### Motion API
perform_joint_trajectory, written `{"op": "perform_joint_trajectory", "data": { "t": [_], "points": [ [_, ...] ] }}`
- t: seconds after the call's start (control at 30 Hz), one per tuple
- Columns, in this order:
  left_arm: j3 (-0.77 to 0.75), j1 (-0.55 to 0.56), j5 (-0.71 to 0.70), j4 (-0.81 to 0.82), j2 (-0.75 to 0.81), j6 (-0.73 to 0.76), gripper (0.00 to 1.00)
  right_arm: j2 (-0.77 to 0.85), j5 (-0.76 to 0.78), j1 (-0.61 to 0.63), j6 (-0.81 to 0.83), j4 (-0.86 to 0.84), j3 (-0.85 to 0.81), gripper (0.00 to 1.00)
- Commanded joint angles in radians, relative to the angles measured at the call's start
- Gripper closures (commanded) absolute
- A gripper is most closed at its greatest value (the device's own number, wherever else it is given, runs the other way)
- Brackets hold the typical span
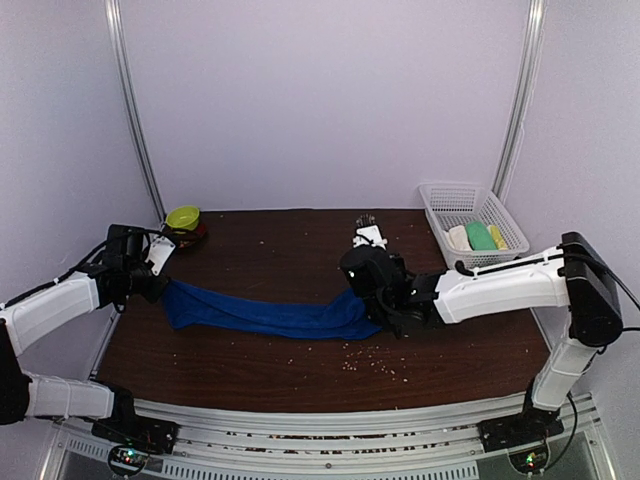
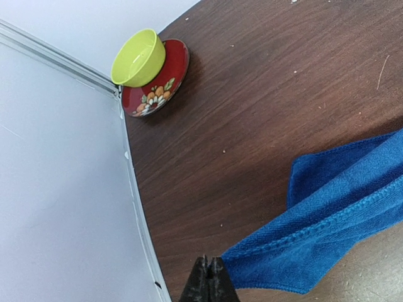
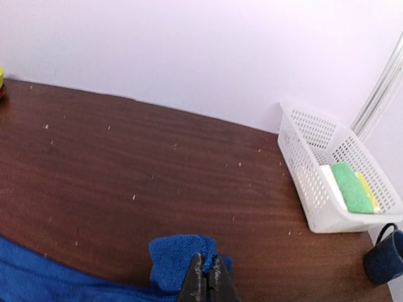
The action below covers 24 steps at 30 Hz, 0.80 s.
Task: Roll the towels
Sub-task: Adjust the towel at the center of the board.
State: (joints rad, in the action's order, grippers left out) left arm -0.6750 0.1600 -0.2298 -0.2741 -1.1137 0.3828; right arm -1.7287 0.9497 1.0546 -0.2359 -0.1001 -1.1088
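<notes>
There was one blue towel [image 1: 270,315], one mesh basket [image 3: 307,176] beyond the right gripper [image 3: 206,261], one green bowl [image 2: 138,56] and one red dish [image 2: 165,85].

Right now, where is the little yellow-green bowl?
In the top view, the yellow-green plastic bowl sits in the far left corner of the brown table, on a red flowered dish.

The towel [image 1: 270,316] lies across the table [image 1: 280,240], before the bowl [image 1: 183,216] (back left) and basket [image 1: 455,186] (back right).

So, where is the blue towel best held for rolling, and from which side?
Probably at its two short ends, coming in from beyond each end. The blue towel lies as one long, narrow strip, and the left gripper and right gripper are each shut on one end, so it runs straight between them.
</notes>
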Motion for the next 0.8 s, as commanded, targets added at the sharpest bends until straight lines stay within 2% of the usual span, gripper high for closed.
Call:
{"op": "perform_joint_trajectory", "data": {
  "t": [0.0, 0.13, 0.27, 0.4, 0.47, 0.57, 0.67, 0.77],
  "points": [
    [0.01, -0.009, -0.017, 0.058, -0.009, -0.015, 1.0, 0.075, 0.025, 0.087, -0.164, 0.096, 0.112, 1.0],
    [0.013, -0.01, -0.022, 0.057, -0.005, -0.015, 1.0, 0.086, -0.022, 0.17, -0.312, 0.228, 0.165, 1.0],
    [0.014, -0.01, -0.02, 0.056, -0.006, -0.015, 1.0, 0.048, 0.017, 0.247, -0.448, 0.376, 0.151, 1.0],
    [0.015, -0.01, -0.016, 0.055, -0.005, -0.014, 1.0, 0.023, 0.044, 0.263, -0.582, 0.469, 0.169, 1.0],
    [0.015, -0.01, -0.013, 0.054, -0.005, -0.013, 1.0, 0.034, 0.035, 0.263, -0.62, 0.464, 0.196, 1.0],
    [0.014, -0.01, -0.006, 0.051, -0.008, -0.01, 1.0, 0.059, -0.045, 0.262, -0.583, 0.406, 0.226, 0.74],
    [0.012, -0.01, -0.005, 0.049, -0.014, -0.009, 1.0, 0.087, -0.117, 0.263, -0.474, 0.359, 0.229, 0.62],
    [0.013, -0.01, -0.008, 0.05, -0.01, -0.007, 1.0, 0.139, -0.215, 0.264, -0.32, 0.344, 0.225, 0.43]
  ]
}}
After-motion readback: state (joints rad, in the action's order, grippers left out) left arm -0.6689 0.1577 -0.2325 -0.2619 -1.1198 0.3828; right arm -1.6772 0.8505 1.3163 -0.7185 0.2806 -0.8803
